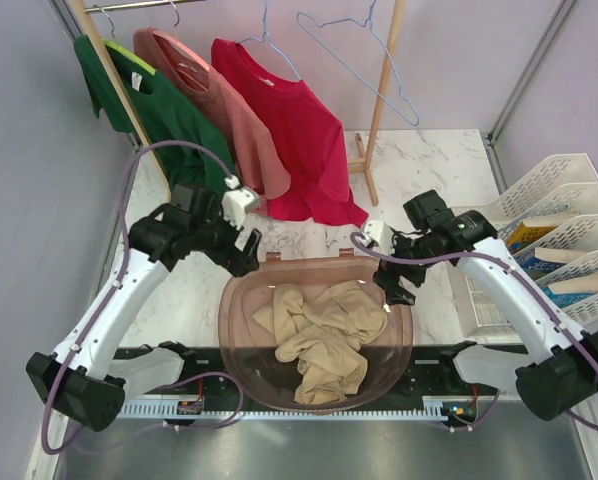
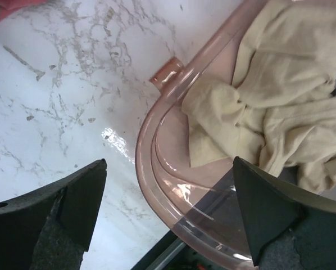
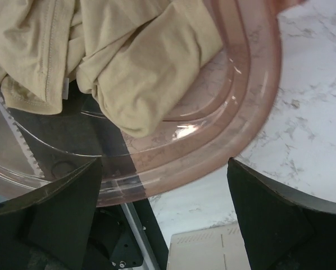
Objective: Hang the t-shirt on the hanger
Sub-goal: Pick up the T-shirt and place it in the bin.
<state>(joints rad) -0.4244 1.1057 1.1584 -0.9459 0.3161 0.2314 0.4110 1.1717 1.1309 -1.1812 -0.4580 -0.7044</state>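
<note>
The tan t-shirt lies crumpled in a clear pinkish tub at the table's near edge. It also shows in the left wrist view and the right wrist view. The light-blue wire hanger hangs empty on the rack at the back, right of the red shirt. My left gripper is open and empty over the tub's far left rim. My right gripper is open and empty over the tub's far right rim.
A green shirt, a salmon-pink shirt and a red shirt hang on the rack. A wooden post stands behind the tub. White trays with items sit at the right.
</note>
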